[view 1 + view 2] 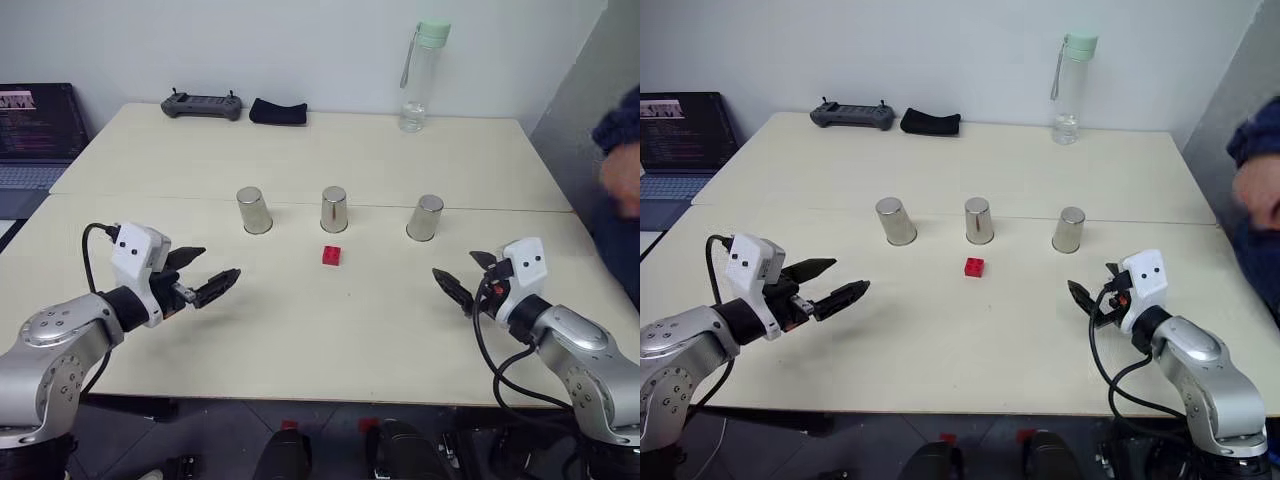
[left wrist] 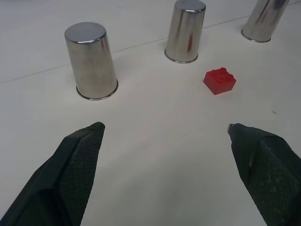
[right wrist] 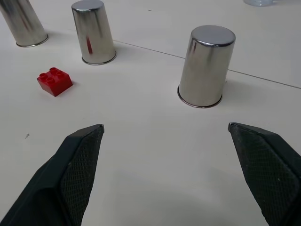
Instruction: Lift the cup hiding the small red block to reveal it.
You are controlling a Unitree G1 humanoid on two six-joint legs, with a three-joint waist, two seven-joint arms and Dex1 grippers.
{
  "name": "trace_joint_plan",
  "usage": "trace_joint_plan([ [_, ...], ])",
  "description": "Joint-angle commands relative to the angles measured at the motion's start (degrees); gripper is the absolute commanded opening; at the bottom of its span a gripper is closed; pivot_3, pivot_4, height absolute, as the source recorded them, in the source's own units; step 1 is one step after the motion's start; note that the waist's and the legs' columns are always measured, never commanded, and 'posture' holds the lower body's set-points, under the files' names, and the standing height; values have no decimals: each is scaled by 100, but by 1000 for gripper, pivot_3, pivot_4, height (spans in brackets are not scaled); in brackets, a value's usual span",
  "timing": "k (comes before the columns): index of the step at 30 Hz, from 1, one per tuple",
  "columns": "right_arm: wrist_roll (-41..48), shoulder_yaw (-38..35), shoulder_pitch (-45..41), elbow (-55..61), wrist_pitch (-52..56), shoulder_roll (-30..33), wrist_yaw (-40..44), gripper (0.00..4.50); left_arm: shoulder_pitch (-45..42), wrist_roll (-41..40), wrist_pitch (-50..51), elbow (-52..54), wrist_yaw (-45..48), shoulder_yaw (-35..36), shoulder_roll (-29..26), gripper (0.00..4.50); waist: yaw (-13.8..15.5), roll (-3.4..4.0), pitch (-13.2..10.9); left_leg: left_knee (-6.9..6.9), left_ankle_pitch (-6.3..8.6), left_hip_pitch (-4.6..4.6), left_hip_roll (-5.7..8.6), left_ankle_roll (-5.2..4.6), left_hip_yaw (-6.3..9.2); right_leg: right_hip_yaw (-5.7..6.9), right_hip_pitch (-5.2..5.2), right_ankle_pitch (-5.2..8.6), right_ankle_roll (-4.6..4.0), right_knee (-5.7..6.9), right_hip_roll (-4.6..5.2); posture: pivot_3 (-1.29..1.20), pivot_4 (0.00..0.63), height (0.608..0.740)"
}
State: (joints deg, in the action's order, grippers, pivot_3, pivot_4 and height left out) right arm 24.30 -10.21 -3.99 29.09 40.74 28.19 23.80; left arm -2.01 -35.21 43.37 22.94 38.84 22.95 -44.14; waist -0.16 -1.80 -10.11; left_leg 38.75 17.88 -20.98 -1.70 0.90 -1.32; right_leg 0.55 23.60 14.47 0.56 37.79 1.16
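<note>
Three upturned cups (image 1: 334,209) in a row on table (image 1: 300,330); red block (image 1: 332,255) uncovered in front; my left hand (image 1: 205,275) and right hand (image 1: 455,280) wide open, empty, poised for reach.

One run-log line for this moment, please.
red block: uncovered, before middle cup | three cups: upside down, in row | left gripper: open | right gripper: open | nothing held

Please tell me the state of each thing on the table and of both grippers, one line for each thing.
left cup: upside down, on the table, untouched
middle cup: upside down, just behind the block
right cup: upside down, untouched
small red block: uncovered, in the open
left gripper: open, empty
right gripper: open, empty
water bottle: upright, lid on
laptop: open, screen on
</note>
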Motion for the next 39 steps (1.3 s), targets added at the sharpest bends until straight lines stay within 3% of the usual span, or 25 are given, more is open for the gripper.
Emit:
trace_joint_plan([
  [1,82,-149,-83,70,-139,62,80,4500,51,-136,-25,189,125,260,-165,4479,0,0,0,0,0,0,0,0,0,0,0,0,0,0,0,0,150,740],
  [39,47,-171,-23,113,-153,12,15,4500,66,-272,-262,215,-86,279,-37,4479,0,0,0,0,0,1,0,0,-1,-1,0,0,0,3,0,0,150,740],
])
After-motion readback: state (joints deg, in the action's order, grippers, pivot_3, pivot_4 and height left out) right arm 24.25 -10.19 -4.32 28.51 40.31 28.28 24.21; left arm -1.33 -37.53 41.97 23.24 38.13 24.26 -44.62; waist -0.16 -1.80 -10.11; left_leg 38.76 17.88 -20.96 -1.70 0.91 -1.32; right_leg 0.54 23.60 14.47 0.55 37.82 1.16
